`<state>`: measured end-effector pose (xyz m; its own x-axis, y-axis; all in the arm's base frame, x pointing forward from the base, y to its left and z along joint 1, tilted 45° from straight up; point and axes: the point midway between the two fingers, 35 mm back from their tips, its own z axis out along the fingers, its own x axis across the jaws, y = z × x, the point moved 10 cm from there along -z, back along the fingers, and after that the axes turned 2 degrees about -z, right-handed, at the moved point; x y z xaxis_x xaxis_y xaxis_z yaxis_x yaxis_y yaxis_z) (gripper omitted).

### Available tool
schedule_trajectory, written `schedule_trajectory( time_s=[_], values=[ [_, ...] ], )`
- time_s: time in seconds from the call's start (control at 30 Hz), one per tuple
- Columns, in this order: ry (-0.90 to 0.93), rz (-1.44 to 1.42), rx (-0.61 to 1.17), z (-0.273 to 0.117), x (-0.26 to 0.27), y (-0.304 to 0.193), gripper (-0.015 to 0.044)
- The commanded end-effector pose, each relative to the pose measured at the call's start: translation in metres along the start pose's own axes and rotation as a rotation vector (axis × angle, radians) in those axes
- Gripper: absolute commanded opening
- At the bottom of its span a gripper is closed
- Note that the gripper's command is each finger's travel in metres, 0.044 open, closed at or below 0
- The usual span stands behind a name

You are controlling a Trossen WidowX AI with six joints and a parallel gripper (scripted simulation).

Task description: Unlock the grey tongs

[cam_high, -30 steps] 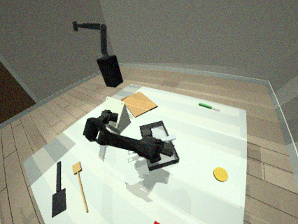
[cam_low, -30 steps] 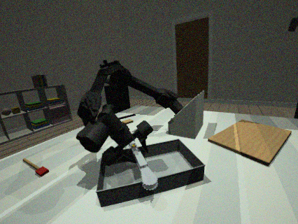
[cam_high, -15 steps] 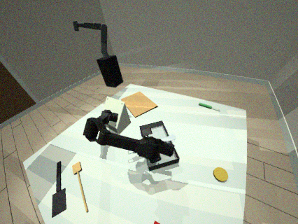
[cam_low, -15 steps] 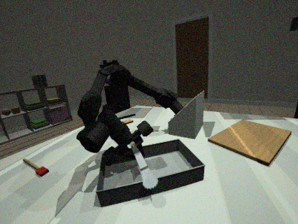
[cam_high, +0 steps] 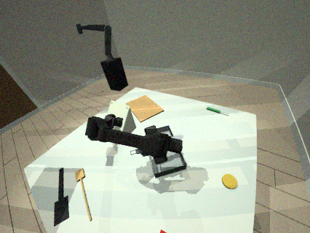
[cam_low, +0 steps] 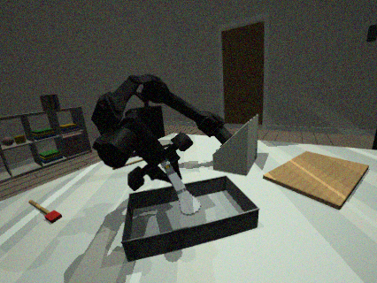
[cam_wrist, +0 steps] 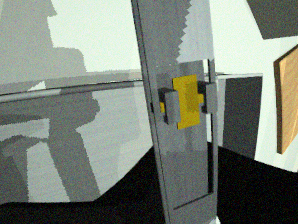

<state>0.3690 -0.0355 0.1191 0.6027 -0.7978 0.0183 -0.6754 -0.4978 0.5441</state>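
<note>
The grey tongs [cam_low: 179, 186] [cam_wrist: 175, 30] slant down steeply, with their scalloped tips low over the inside of the roasting tin [cam_high: 171, 171] [cam_low: 190, 236] [cam_wrist: 242, 115]. Whether the tips touch the tin floor cannot be told. The two tong arms look pressed together. A yellow lock piece [cam_wrist: 186, 102] shows between small grey brackets on the tongs in the wrist view. My gripper [cam_low: 170, 170] [cam_wrist: 177, 148] is shut on the tongs, one black finger on each side; its arm hides it in the top view. The wooden board [cam_high: 145, 108] [cam_low: 319, 177] [cam_wrist: 287, 100] lies flat beyond the tin.
A pale wedge-shaped block [cam_high: 119, 110] [cam_low: 239, 150] stands between the arm and the board. A black spatula [cam_high: 61, 209], a wooden turner [cam_high: 80, 175], a yellow disc [cam_high: 229, 181], a green-handled tool [cam_high: 213, 109] and a red-headed tool [cam_low: 53, 216] lie around the table.
</note>
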Motion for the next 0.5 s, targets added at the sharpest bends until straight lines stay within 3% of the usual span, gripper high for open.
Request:
schedule_trajectory(
  time_s=[0.0, 0.47],
  values=[
    [0.003, 0.007, 0.012, -0.0179, -0.0085, 0.0014, -0.0150],
    [0.080, 0.001, 0.007, -0.0154, -0.0161, 0.0010, -0.0150]
  ],
)
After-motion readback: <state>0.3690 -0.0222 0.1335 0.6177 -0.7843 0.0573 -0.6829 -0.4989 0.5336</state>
